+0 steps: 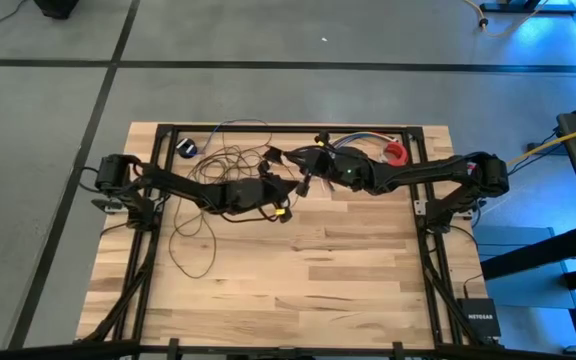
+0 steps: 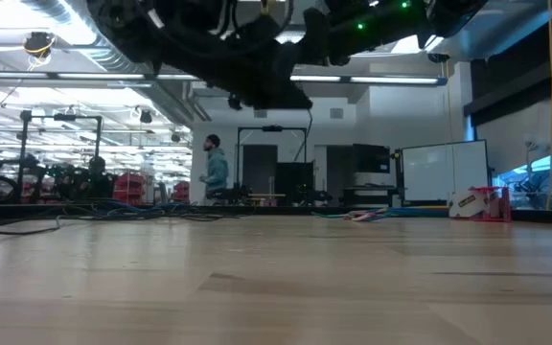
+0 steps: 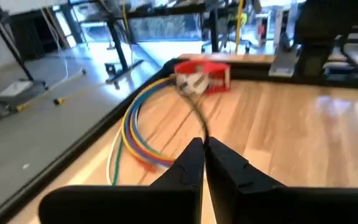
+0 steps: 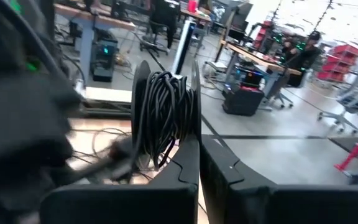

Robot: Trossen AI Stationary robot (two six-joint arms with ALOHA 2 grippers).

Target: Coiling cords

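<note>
Right gripper [image 4: 199, 146] fills the near edge of its wrist view, jaws pinched together on the rim of a black spool wound with cord; you see the wound loops standing up above the fingertips. Left gripper [image 3: 204, 149] is also clamped tight, w/ a thin dark strand running off from its tips toward the far rail, so it looks like it's holding the cord's free run, but you can't confirm the pinch.

Further out, the loose remainder of the cord sprawls in big loops on the table [image 1: 298, 280] by the left arm, w/ the small black puck [image 1: 188, 148] near the back-left corner.

Risks, as I judge them:
- Spool is only pinched at one side; any twist and loops could slide off and unspool.
- Loose loops lie under/around the left arm; pull too fast and they may snag or knot.
- Strand runs right past the multicoloured wires [image 3: 132, 134] and red tape holder [image 3: 205, 76]; it could drag them.

View diffs: right wrist shows the spool most clearly. High view shows both grippers meeting mid-table near the back rail. Low view shows the arms overhead and the loose cords, coloured wires and red holder on the table, plus a person [image 2: 216, 171] far behind.
</note>
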